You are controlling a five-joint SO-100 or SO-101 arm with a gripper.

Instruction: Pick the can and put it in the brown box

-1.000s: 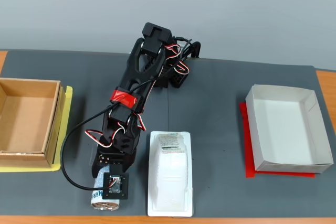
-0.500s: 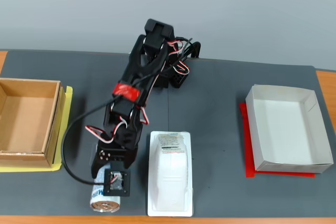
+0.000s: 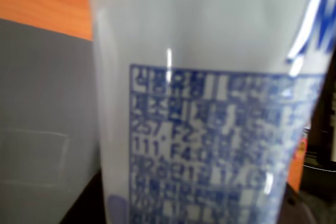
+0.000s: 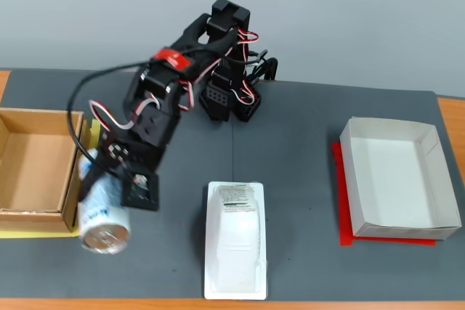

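On the can (image 3: 205,103), blurred blue Korean print is seen in the wrist view; only digits "257" and "111" are made out.

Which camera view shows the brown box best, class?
The fixed view: the brown box sits at the table's left edge, its open tan inside visible. The wrist view shows none of it; the can fills that picture.

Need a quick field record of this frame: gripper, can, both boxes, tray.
gripper: shut on the can, carried beside the brown box's right wall in the fixed view
can: held off the mat, tilted, silver end toward the camera; fills the wrist view
brown box: left edge, nothing inside
white box: right side, on red sheet, nothing inside
white tray package: bottom centre, untouched
placement: not yet done
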